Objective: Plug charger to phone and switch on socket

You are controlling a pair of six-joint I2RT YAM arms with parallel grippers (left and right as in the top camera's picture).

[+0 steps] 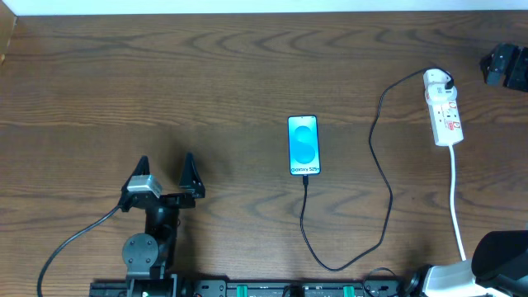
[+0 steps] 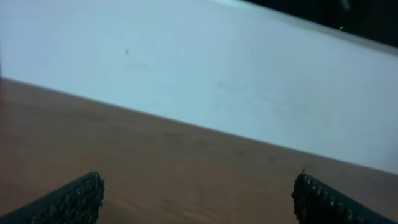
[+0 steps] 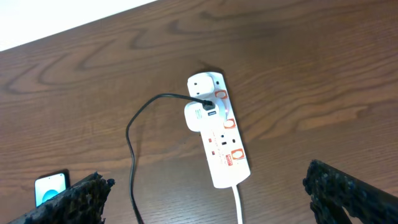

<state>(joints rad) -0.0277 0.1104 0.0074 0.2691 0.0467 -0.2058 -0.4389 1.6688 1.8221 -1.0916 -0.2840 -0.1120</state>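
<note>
From my station, the phone (image 1: 304, 146) lay flat near the middle of the table (image 1: 206, 74), its screen lit pale blue and its short edges pointing toward and away from the robot. The charger (image 1: 304, 198) met the phone's near edge. I could not tell from the overhead view whether the plug tip was fully seated. From there the thin black cable ran toward the robot, curled into a loop, and climbed to the right up to a white adapter (image 3: 199, 115). The adapter sat on the socket (image 1: 444, 111), close to its far end. The socket lay well to the right of the phone, slightly angled, with red-marked switches along its face. I could not make out which way they were set. A white cord (image 1: 456, 206) left its near end and ran toward the right arm (image 1: 499, 256) at the bottom right corner. In the right wrist view the right gripper (image 3: 208, 180) was spread wide and grasped nothing. It hung to the right of the socket's far end, with the phone just visible at the lower left. The left gripper (image 1: 165, 161) sat well to the left of the phone. Its fingers (image 2: 74, 202) were also parted and empty over bare wood, and its camera faced a pale wall (image 2: 217, 68). The right gripper showed at the overhead view's right edge.
</note>
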